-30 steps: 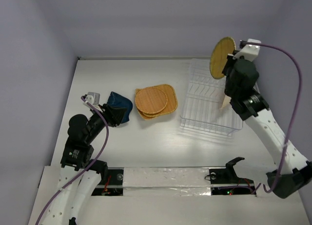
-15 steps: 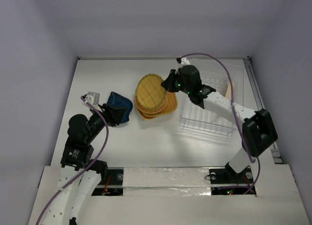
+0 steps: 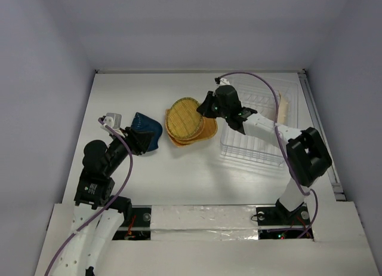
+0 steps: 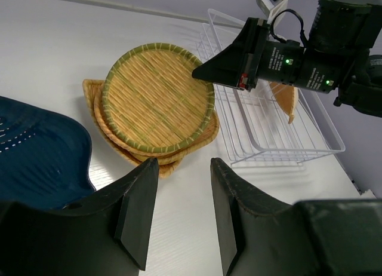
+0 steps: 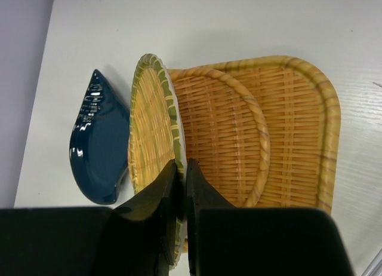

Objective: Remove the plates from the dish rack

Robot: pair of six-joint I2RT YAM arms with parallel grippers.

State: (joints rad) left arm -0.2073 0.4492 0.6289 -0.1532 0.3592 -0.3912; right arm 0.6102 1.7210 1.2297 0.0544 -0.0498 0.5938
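Tightly pinched round plate (image 3: 182, 116), over stack (image 3: 208, 130)

Bare white tabletop (image 3: 179, 174) lies open between the arm bases and the dishes, and a clear strip runs along the far wall. The stack of orange-tan woven plates (image 3: 202, 132) is closed off from above by the round green-rimmed woven plate (image 3: 182, 116) held over it, its rim clamped in the right gripper (image 5: 180, 168). That arm (image 3: 262, 125) stretches across the white wire dish rack (image 3: 248, 146), barring descent there. A tan plate (image 3: 282, 112) stands upright at the rack's right end. The dark blue leaf-shaped plate (image 3: 149, 129) sits just left of the stack, with the spread-fingered left gripper (image 4: 184, 168) at its near side.
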